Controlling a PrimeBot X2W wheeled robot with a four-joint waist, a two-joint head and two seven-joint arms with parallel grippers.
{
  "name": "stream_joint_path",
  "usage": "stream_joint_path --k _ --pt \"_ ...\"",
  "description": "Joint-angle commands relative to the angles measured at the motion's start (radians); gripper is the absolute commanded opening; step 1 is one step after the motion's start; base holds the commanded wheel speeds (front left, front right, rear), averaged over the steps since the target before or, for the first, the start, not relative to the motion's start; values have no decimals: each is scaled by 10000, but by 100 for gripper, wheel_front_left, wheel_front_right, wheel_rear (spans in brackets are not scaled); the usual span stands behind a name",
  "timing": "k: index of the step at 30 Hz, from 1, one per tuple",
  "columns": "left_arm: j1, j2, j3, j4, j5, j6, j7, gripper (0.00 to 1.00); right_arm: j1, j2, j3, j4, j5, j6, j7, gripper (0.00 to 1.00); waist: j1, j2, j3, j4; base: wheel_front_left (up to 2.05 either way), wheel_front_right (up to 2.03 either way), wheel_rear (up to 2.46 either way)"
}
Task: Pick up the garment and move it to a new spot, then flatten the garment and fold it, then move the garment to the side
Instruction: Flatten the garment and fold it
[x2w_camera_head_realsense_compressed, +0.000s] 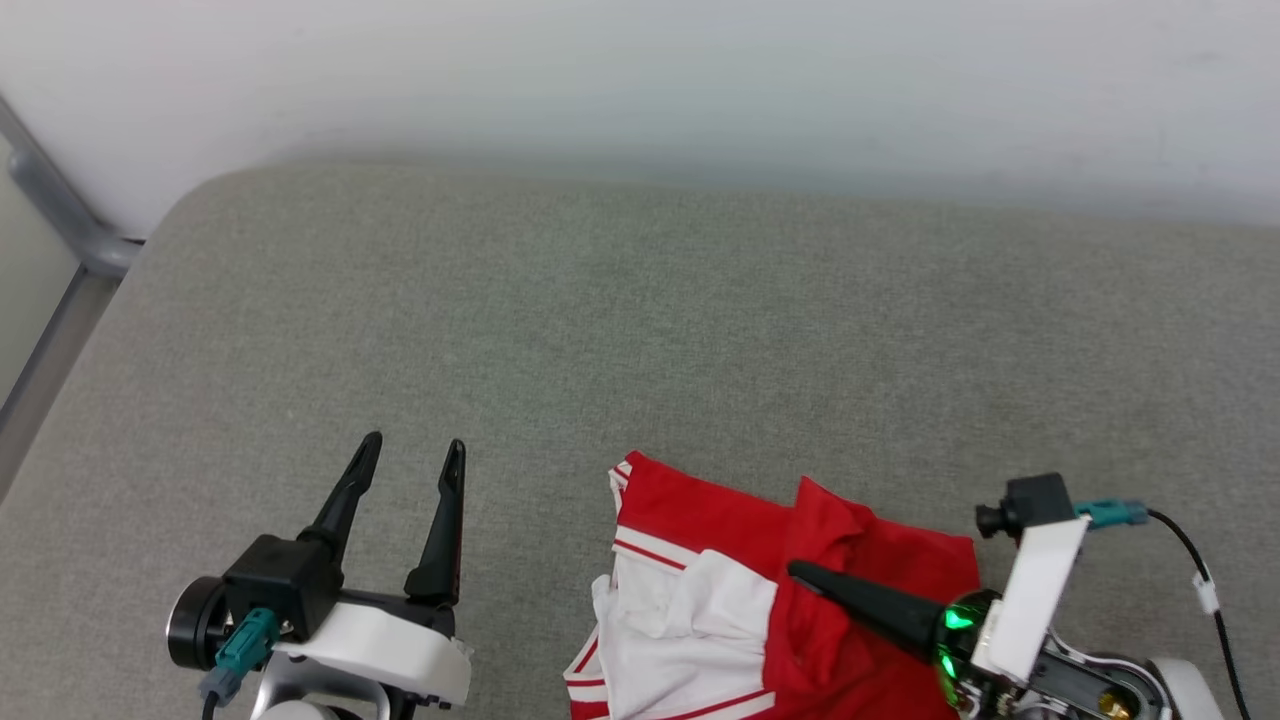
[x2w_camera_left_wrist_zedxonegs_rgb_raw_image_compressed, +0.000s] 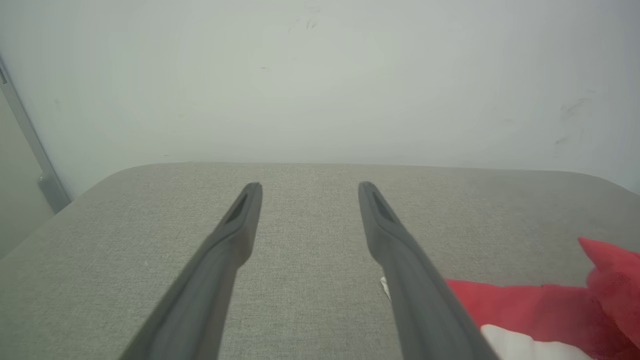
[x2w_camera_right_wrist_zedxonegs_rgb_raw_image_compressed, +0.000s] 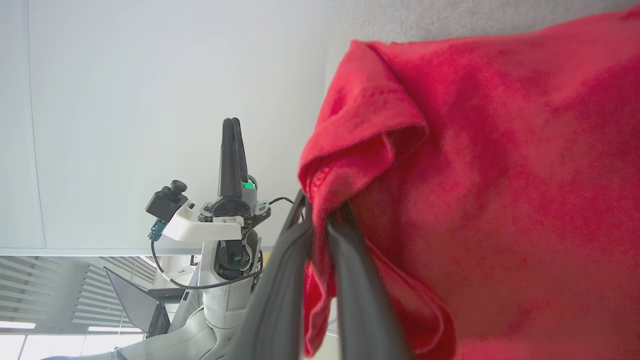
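The garment (x2w_camera_head_realsense_compressed: 700, 610) is a red shirt with white sleeves and red-and-white trim. It lies bunched at the near edge of the grey padded surface (x2w_camera_head_realsense_compressed: 640, 330). My right gripper (x2w_camera_head_realsense_compressed: 800, 572) reaches in from the right, shut on a raised fold of its red cloth. In the right wrist view the two fingers (x2w_camera_right_wrist_zedxonegs_rgb_raw_image_compressed: 350, 280) pinch that fold of the garment (x2w_camera_right_wrist_zedxonegs_rgb_raw_image_compressed: 500, 175). My left gripper (x2w_camera_head_realsense_compressed: 414, 445) stands open to the left of the garment, apart from it, with nothing between its fingers. The left wrist view has the left gripper (x2w_camera_left_wrist_zedxonegs_rgb_raw_image_compressed: 308, 186) over bare grey fabric, the garment (x2w_camera_left_wrist_zedxonegs_rgb_raw_image_compressed: 530, 300) at lower right.
A pale wall (x2w_camera_head_realsense_compressed: 640, 80) runs along the far edge of the padded surface. A grey metal frame (x2w_camera_head_realsense_compressed: 60, 220) stands past its rounded left corner. Bare grey fabric stretches from the garment to the wall.
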Motion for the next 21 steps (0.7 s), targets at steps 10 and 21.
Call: stream_joint_path --k 10,21 --pt "-762 -337 67 219 94 -309 -174 100 -1267 8 2056 867 -742 -4 -1478 0 0 0 1045 214 0 0 0" --pt "-1029 -654 76 655 241 -668 -236 100 -1760 8 3241 1362 -1048 -4 -2547 100 0 0 1160 74 0 0 0"
